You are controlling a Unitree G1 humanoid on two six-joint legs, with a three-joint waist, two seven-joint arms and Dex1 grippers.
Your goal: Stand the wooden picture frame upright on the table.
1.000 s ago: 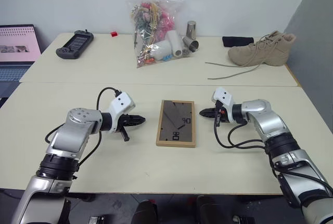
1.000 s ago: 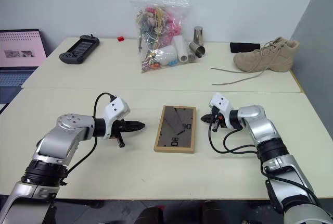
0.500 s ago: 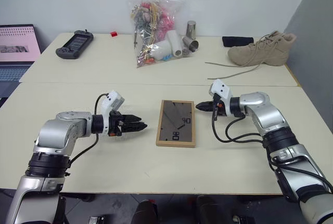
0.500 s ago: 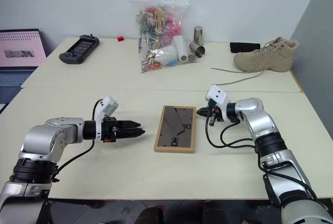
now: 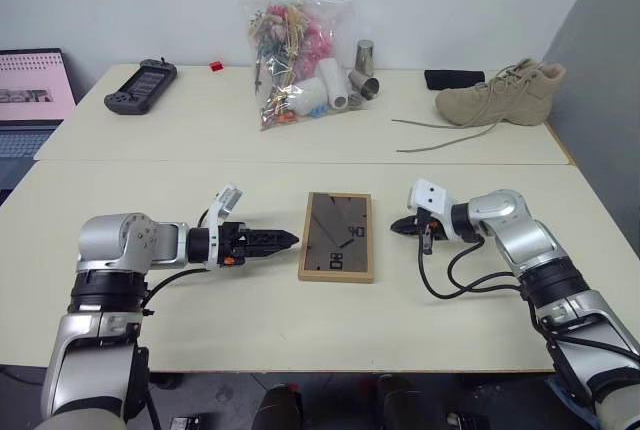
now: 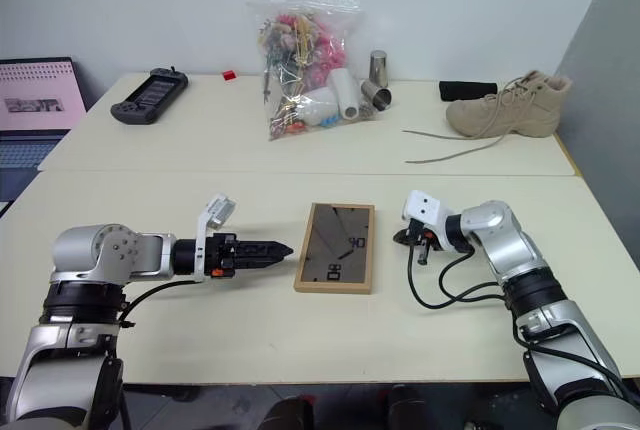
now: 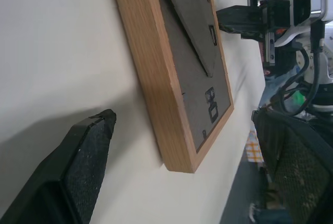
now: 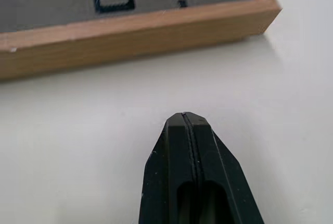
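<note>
The wooden picture frame (image 5: 338, 236) lies flat on the near panel of the table (image 5: 300, 320), its dark back panel and easel stand facing up. My left gripper (image 5: 287, 241) points at the frame's left edge, just short of it. It is open; in the left wrist view its fingers (image 7: 78, 172) stand wide apart, with the frame's wooden side (image 7: 156, 78) ahead between them. My right gripper (image 5: 400, 227) is shut and holds nothing, low over the table a little off the frame's right edge (image 8: 130, 34).
On the far panel are a clear bag of mixed items (image 5: 295, 55), metal cups (image 5: 366, 62), a tan boot (image 5: 495, 95) with a trailing lace, a black block (image 5: 452, 79) and a game controller (image 5: 140, 85). A laptop (image 5: 35, 85) stands at far left.
My left gripper has rolled, opened wide and reached right to the frame's left edge. My right gripper has moved only a little, staying shut. The frame has not moved.
</note>
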